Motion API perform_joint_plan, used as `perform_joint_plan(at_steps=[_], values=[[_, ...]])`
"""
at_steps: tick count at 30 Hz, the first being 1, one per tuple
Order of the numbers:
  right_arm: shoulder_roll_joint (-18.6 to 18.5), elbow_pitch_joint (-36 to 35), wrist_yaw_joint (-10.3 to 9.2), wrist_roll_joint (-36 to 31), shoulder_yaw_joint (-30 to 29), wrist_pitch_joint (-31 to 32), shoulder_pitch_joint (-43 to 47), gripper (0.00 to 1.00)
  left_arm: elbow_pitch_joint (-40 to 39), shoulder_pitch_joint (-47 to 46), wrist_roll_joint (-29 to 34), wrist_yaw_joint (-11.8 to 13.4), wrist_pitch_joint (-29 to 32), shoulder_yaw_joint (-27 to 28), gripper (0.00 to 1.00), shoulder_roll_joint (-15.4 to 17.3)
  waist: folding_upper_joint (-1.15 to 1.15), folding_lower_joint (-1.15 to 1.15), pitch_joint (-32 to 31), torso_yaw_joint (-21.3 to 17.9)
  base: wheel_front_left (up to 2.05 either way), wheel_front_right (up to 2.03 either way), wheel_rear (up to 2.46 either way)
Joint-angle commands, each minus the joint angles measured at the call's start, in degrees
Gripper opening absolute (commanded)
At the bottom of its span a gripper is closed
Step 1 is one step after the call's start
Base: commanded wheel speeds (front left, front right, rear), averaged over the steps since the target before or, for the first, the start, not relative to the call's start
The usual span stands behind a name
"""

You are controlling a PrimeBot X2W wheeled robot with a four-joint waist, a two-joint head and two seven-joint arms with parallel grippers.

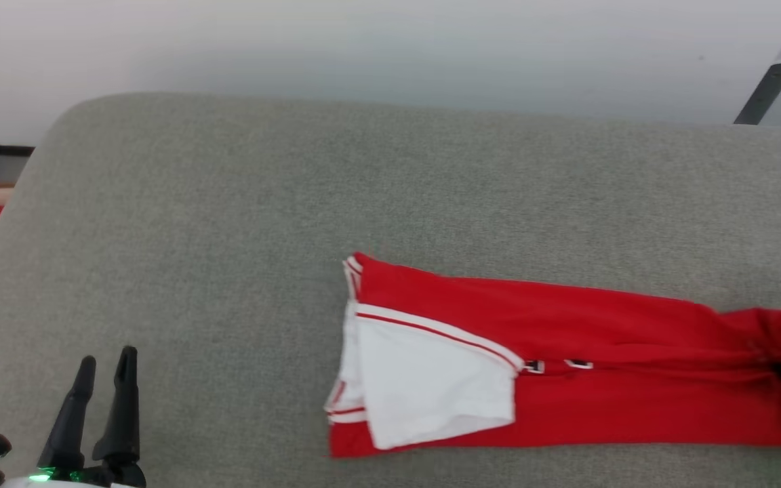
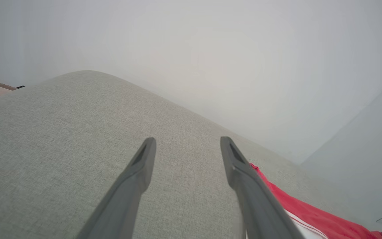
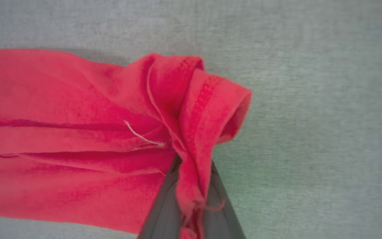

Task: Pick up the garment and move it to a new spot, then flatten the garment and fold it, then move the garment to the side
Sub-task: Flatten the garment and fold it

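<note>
The right claw (image 3: 194, 166) is pinched tight on the shirt (image 3: 78, 132). Its two dark fingers (image 3: 164, 205) meet on a bunched fold of red hem, which runs down between them and curls into a loop just above their tips. From the grip, the shirt stretches away toward that view's left, lying in long folds on the grey cushion (image 3: 310, 99).

In the head view the shirt (image 1: 567, 366) is a long folded strip. The right claw sits at its right end, mostly cut off by the frame edge; a dark spot there is probably a fingertip. The end farthest from that claw carries a white sleeve (image 1: 431, 379) with red-and-white trim, folded on top. Small black-and-white lettering (image 1: 563, 366) sits just beside the sleeve, on the side nearer the claw.

The left claw (image 1: 108, 358) stands wide open and holds nothing. It is well apart from the shirt, over bare cushion (image 1: 228, 237). In the left wrist view, the left claw (image 2: 187, 141) points across the cushion, and the shirt's red edge (image 2: 310, 215) shows past one finger.
</note>
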Motion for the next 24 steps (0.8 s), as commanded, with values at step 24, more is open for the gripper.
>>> perform_joint_plan(at_steps=[24], values=[[8.4, -12.3, -0.07, 11.3, -2.7, 9.8, -0.7, 0.0, -0.4, 4.0, -1.9, 0.5, 1.3, -0.3, 1.0, 0.0, 0.0, 0.0, -5.6, -4.0, 0.0, 0.0, 0.0]])
